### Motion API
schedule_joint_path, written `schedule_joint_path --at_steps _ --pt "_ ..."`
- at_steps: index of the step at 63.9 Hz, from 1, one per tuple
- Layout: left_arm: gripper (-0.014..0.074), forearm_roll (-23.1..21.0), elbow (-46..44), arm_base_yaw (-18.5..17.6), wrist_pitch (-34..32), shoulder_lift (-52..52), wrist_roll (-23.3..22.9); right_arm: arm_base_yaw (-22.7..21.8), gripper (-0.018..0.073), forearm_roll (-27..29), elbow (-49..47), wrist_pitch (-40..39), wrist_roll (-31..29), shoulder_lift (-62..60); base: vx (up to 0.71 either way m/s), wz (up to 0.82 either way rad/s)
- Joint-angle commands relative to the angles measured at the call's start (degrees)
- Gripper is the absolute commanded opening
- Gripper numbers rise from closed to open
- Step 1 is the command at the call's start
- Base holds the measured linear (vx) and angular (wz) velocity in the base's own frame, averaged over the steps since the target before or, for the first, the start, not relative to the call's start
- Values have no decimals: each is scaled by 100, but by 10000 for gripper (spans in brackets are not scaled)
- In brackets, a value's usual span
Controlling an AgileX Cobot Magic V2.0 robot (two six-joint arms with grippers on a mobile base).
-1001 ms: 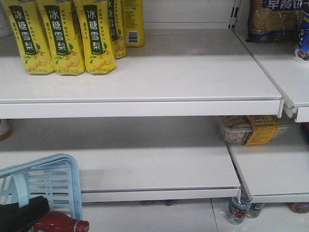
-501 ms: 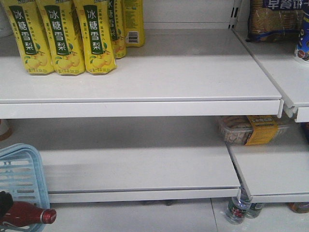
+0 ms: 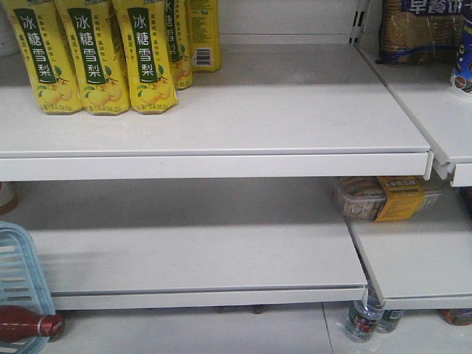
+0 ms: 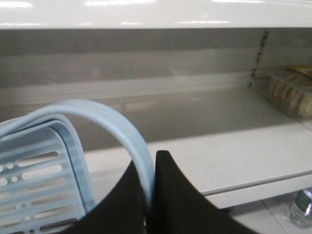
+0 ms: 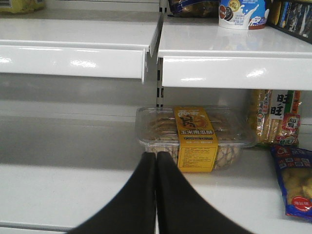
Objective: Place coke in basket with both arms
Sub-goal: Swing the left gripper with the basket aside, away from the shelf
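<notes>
The light blue basket shows only as a slotted corner at the left edge of the front view, in front of the lower shelf. In the left wrist view its slotted wall fills the lower left. Its thin handle arches up and runs down between the black fingers. My left gripper is shut on that handle. My right gripper is shut with nothing in it, pointing at the lower shelf. The coke is at the bottom left of the front view. Neither gripper appears in the front view.
The coke, a dark bottle with a red cap, lies in the basket, its neck sticking out. Yellow drink cartons stand on the upper shelf. A clear snack box with a yellow label sits on the lower shelf. Water bottles stand on the floor.
The basket and the red-capped bottle have moved left together, almost out of the front view. The black gripper seen at bottom left a second ago has left the frame.
</notes>
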Motion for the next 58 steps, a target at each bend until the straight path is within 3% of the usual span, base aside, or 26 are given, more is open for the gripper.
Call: schedule_joint_path --at_steps 1,27,38,58 --pt "-6 150 9 223 -903 -240 11 -33 -10 41 -150 -433 -42 69 0 0" --pt "-6 818 510 410 -1031 -683 11 -33 -10 41 -150 -433 -42 69 0 0" --pt "-6 857 762 442 -1349 -797 6 -33 -10 41 -150 -433 -42 69 0 0" --pt "-6 1190 784 442 -1357 -1075 -91 -33 -10 41 -150 -433 -42 69 0 0"
